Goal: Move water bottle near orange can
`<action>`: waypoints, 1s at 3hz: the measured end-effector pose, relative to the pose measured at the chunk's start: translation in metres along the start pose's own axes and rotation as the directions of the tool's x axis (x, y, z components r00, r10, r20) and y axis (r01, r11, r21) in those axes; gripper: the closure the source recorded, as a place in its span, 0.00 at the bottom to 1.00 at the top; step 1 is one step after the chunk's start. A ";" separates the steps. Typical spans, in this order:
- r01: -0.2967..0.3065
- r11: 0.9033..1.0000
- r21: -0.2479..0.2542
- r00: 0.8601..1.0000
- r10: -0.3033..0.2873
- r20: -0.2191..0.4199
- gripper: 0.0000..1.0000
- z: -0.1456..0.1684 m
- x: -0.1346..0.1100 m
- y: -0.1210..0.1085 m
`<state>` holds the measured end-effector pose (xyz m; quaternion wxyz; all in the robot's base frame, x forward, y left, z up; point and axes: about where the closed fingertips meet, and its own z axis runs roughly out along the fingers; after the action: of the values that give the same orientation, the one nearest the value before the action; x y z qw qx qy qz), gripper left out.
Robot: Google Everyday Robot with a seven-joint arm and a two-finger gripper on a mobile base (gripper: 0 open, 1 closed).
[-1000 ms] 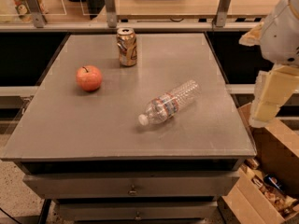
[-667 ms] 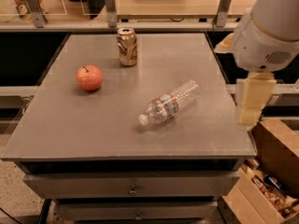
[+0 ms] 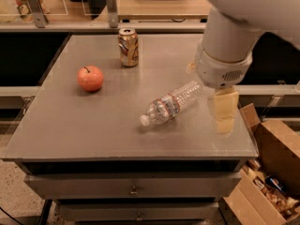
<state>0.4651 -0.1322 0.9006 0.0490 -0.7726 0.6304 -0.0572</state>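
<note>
Moved: arm (image 3: 229,41) swung in from far right of the water bottle (image 3: 171,103); bottle unshifted.
Gripper (image 3: 224,112): just right of the bottle's base, hanging down from a bent wrist; it is fully open.
Bottle: lying on the worktop (image 3: 93,125), cap front-left.
Orange can (image 3: 128,47): well behind-left of it.
Risk: a sideways nudge would likely roll the bottle off-line.

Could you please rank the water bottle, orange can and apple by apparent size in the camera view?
1. Clear ribbed plastic water bottle, lying down: largest.
2-3. Orange-gold metallic can and round red-orange apple: look alike; the can sits farther back, so unranked.
The pincer hangs beside the bottle's base.
</note>
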 end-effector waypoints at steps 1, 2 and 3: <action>0.024 0.999 -0.028 1.000 -0.024 0.000 0.00 0.027 -0.011 -0.014; 0.033 0.999 -0.039 0.999 -0.033 0.014 0.00 0.047 -0.023 -0.030; 0.037 0.997 -0.061 0.998 -0.034 0.055 0.00 0.061 -0.035 -0.043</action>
<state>0.5088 -0.0896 0.8453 0.0411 -0.7860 0.6166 -0.0178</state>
